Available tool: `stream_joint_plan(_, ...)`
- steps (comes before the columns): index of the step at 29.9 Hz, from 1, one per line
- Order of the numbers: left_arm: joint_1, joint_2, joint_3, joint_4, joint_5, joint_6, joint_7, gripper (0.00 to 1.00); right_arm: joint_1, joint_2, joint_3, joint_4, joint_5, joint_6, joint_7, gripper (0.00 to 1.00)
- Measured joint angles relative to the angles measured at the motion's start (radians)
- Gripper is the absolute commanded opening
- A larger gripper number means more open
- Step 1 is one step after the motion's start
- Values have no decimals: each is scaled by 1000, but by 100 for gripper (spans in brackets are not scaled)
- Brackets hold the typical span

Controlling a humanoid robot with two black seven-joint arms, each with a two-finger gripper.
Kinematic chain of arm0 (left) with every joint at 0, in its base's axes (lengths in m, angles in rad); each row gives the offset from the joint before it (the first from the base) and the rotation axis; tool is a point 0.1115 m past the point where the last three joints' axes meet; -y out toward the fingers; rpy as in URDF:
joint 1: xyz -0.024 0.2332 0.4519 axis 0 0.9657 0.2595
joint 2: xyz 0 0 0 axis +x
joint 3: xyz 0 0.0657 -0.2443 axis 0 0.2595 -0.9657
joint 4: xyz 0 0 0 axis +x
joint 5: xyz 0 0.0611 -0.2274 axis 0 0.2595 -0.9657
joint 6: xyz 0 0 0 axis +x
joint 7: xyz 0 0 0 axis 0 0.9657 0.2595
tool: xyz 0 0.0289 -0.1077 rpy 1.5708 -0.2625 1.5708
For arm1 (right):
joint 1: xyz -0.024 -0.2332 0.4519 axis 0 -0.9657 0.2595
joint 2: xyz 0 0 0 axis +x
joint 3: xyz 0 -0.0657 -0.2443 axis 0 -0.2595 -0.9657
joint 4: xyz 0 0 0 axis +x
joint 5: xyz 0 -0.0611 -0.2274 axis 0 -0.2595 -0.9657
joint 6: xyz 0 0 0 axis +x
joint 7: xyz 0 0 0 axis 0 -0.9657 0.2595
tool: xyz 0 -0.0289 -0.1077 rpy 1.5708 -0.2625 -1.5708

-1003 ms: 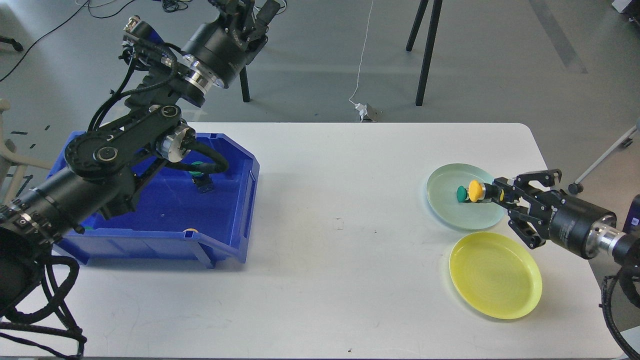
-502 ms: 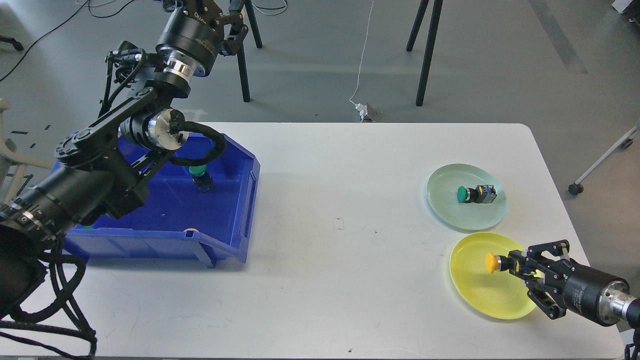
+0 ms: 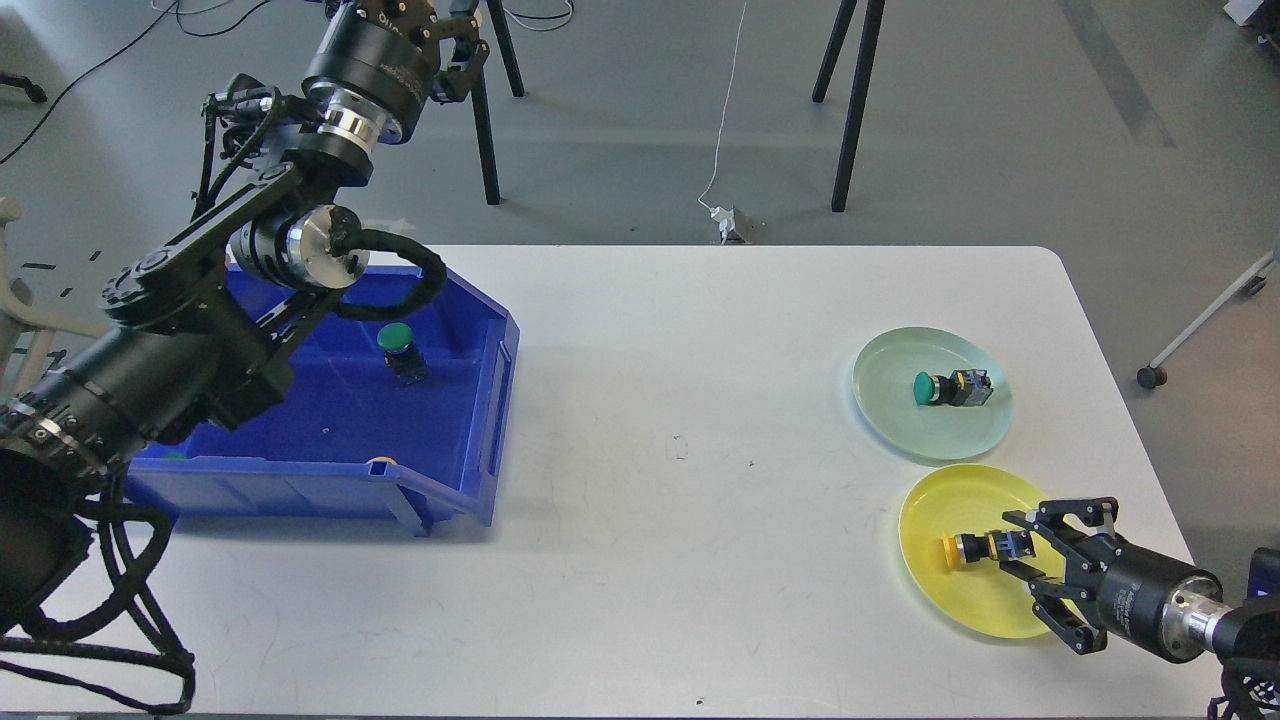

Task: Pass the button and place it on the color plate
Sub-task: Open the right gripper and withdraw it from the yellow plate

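A yellow button (image 3: pixel 975 548) lies on its side on the yellow plate (image 3: pixel 960 605) at the front right of the table. My right gripper (image 3: pixel 1022 548) is low over that plate; its jaws stand apart around the button's black rear end. A green button (image 3: pixel 945 388) lies on the pale green plate (image 3: pixel 890 400) behind it. Another green button (image 3: pixel 398 345) stands in the blue bin (image 3: pixel 440 440) at the left. My left gripper (image 3: pixel 430 20) is raised high behind the bin and is cut off by the top edge, so its fingers do not show.
A small yellow piece (image 3: pixel 380 462) shows at the bin's front wall. My left arm (image 3: pixel 200 340) crosses over the bin's left half. The white table (image 3: pixel 680 450) ends just right of the plates. Black stand legs (image 3: pixel 855 100) are on the floor behind.
My right gripper has dropped lower over the yellow plate and the yellow button now lies on the plate. The left arm has lifted slightly further up and back.
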Motion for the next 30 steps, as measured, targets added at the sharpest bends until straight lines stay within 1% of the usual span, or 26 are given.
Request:
stream_joint_plan(2,-2,0,0,0,0,0,1,99,0,0,0,-3,0,-1,0,72)
stream_joint_plan(5,-3,0,0,0,0,0,1,99,0,0,12,-3,1,0,3,93)
stream_joint_plan(6,-3,1,0,0,0,-1,1,99,0,0,25,-3,4,2,8,97)
stream_joint_plan(8,-5,5,0,0,1,-7,2,100,1,-2,94,-1,9,7,22,98)
stream_joint_plan(10,-5,8,0,0,1,-12,2,100,3,-3,203,-1,11,14,33,99)
stream_joint_plan(14,-5,11,0,4,2,-15,1,100,15,9,414,-3,12,23,40,100)
stream_joint_plan(17,-5,12,0,18,3,-16,-5,100,81,69,535,-16,14,34,42,100)
stream_joint_plan(20,-5,12,-1,38,3,-16,-7,100,200,173,595,-64,14,59,42,100)
stream_joint_plan(23,-5,10,-2,64,2,-21,-1,100,332,270,617,-125,15,78,42,99)
stream_joint_plan(26,-9,5,-17,115,-2,-54,8,100,434,343,635,-187,18,84,40,99)
stream_joint_plan(28,-9,4,-46,137,-7,-86,23,100,493,376,642,-238,19,91,36,99)
stream_joint_plan(30,-5,3,-87,147,-25,-109,53,100,554,407,642,-304,23,116,31,99)
